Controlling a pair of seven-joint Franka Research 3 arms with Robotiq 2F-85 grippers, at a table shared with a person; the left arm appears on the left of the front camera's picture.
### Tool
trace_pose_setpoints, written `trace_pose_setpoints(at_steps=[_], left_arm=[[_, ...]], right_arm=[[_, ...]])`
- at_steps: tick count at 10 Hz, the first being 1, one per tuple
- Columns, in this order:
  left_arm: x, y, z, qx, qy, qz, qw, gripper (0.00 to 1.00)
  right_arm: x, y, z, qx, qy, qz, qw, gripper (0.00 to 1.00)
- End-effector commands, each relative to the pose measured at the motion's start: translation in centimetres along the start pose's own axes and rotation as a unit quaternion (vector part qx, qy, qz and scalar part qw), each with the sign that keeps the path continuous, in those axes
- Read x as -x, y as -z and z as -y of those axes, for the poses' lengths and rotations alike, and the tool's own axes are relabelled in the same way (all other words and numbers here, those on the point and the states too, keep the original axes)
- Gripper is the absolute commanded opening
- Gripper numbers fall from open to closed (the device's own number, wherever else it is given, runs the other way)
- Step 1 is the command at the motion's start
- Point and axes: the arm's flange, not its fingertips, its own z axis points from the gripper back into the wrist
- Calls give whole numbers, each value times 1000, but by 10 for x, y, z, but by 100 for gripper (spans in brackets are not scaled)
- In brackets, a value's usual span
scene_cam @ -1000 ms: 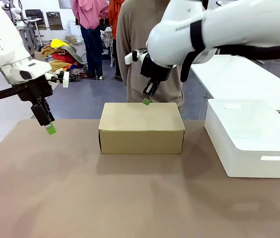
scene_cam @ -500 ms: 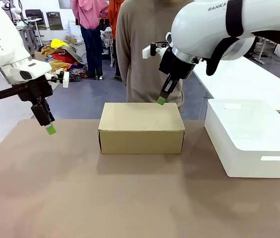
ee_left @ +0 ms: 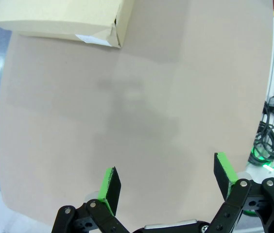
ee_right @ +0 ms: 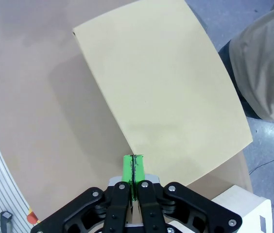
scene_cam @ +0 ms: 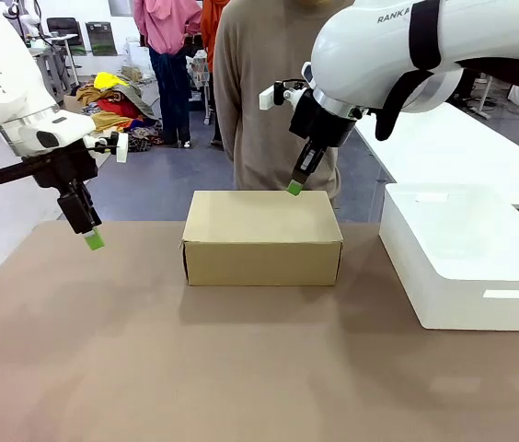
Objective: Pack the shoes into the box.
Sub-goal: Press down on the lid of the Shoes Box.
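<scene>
The tan cardboard box (scene_cam: 262,237) sits closed in the middle of the table; its lid (ee_right: 161,92) is flat and its corner (ee_left: 64,19) lies far ahead in the left wrist view. The shoes are hidden from every view. My right gripper (scene_cam: 294,188) hangs just above the box's far right edge, pads pressed together on nothing, as the right wrist view (ee_right: 133,170) confirms. My left gripper (scene_cam: 94,241) hovers over the table's far left, well clear of the box, with its jaws wide apart (ee_left: 168,182) and nothing between them.
A large white bin (scene_cam: 467,253) stands on the table right of the box. A person in a tan top (scene_cam: 273,92) stands at the far side behind the box. Bare brown tabletop (scene_cam: 241,368) stretches across the near side. Cables (ee_left: 273,141) hang beyond the table's edge.
My right gripper swung from above the box's far middle to its far right part, then eased slightly back left. The left arm has stayed still.
</scene>
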Motion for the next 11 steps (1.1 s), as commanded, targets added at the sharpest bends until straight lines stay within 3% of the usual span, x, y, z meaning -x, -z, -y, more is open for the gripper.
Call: trace_pose_setpoints(at_steps=[1,5,6,7,11], left_arm=[[2,-2,0,-1,-3,-5,1000,100],[2,-2,0,-1,-3,-5,1000,100],[2,-2,0,-1,-3,-5,1000,100],[2,-2,0,-1,-3,-5,1000,100],[2,-2,0,-1,-3,-5,1000,100]], right_arm=[[21,-17,-12,8,3,-8,1000,0],[73,-28,-39,29,15,-26,999,0],[87,-29,-44,35,28,-30,999,4],[101,-30,-48,36,38,-32,998,18],[133,-24,-56,32,66,-39,997,97]])
